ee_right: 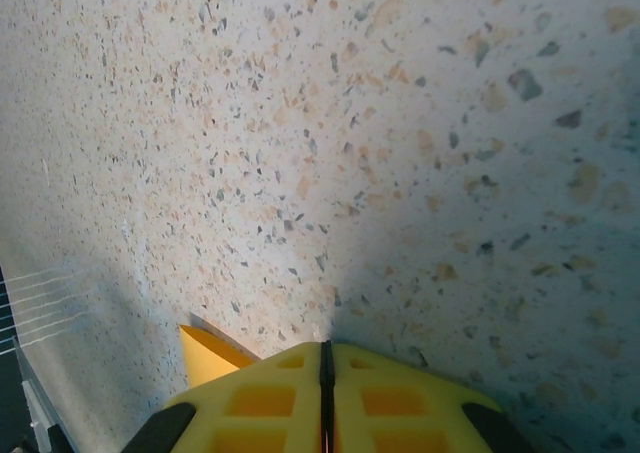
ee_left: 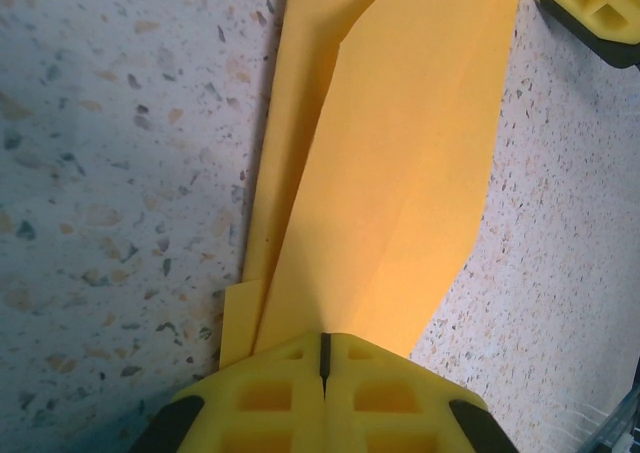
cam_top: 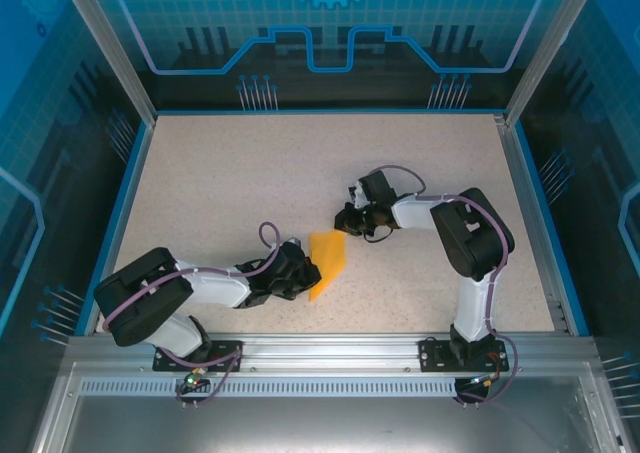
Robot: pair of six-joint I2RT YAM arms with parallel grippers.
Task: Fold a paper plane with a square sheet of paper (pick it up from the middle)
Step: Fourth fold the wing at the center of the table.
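The square sheet of paper (cam_top: pixel 328 260), folded narrow at mid-table (cam_top: pixel 230 173) between the arms, is pinched at one end by the left gripper (ee_left: pixel 324 348), the right gripper (ee_right: pixel 326 349) is pressed together beside a corner, and, being judged light and limp, the paper is best gripped along its creases.
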